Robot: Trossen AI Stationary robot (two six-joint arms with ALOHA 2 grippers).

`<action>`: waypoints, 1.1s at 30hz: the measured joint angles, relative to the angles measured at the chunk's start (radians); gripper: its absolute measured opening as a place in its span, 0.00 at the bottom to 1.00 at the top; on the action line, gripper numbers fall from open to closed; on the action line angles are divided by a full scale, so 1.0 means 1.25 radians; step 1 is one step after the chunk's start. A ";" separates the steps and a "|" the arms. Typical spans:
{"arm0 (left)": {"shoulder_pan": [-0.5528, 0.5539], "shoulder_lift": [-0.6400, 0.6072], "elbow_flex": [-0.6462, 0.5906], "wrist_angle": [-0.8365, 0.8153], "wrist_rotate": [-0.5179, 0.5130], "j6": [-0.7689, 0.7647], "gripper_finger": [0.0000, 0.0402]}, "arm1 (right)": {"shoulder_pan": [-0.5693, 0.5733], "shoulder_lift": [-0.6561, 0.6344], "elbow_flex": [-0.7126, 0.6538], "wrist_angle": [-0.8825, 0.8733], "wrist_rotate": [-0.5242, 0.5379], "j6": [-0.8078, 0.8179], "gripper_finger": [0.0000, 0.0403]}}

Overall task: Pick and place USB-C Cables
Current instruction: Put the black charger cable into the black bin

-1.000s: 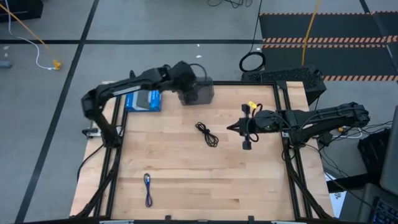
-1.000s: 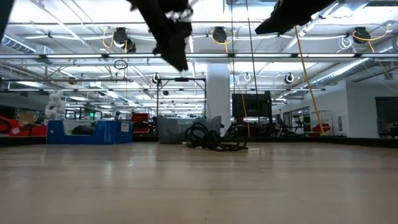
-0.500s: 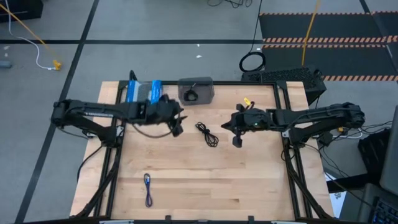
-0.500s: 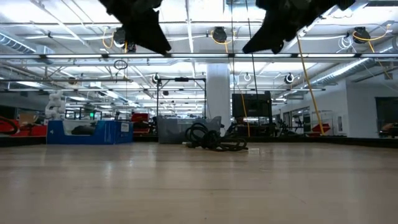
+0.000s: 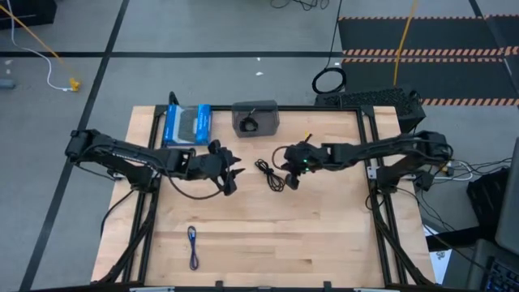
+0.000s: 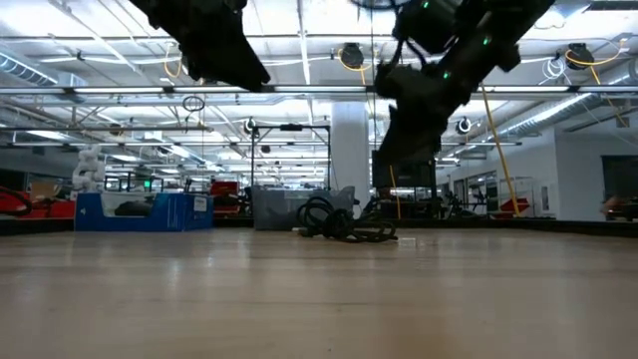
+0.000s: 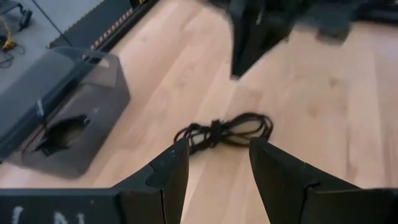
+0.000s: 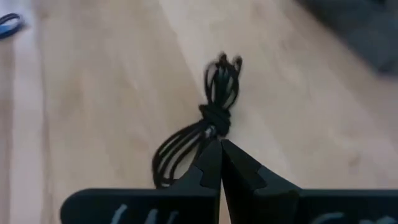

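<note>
A black USB-C cable bundle (image 5: pixel 271 175) lies flat on the wooden table near its middle; it also shows in the low view (image 6: pixel 339 224). A blue-purple cable (image 5: pixel 193 246) lies near the table's near-left corner. My right gripper (image 5: pixel 285 172) hovers just right of and above the black bundle (image 8: pixel 208 118), its fingers shut (image 8: pixel 221 144). My left gripper (image 5: pixel 230 167) hangs to the left of the same bundle (image 7: pixel 225 129), open (image 7: pixel 214 149) and pointing at it. In the low view both grippers are well above the tabletop. The second black cable is not clearly seen.
A grey bin (image 5: pixel 255 118) with something dark inside stands at the far edge, a blue box (image 5: pixel 186 124) to its left. A black cable ring (image 5: pixel 328 80) lies on the floor beyond the table. Bare wood stretches across the near half of the table.
My left gripper has left its place over the grey bin and swung toward the near side, ending left of the black bundle. My right gripper has moved toward the table's left and down, closing in on the black bundle. The cables on the table have not moved.
</note>
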 joint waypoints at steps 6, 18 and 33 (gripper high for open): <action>0.001 0.000 0.000 0.051 0.003 0.000 0.43 | -0.015 0.091 0.000 0.043 -0.094 0.063 0.03; 0.001 0.000 0.000 0.071 0.009 0.027 0.43 | -0.024 0.175 0.000 0.113 -0.129 0.099 0.28; 0.008 0.000 0.000 0.085 0.009 0.048 0.43 | -0.024 0.189 0.000 0.133 -0.086 0.035 0.39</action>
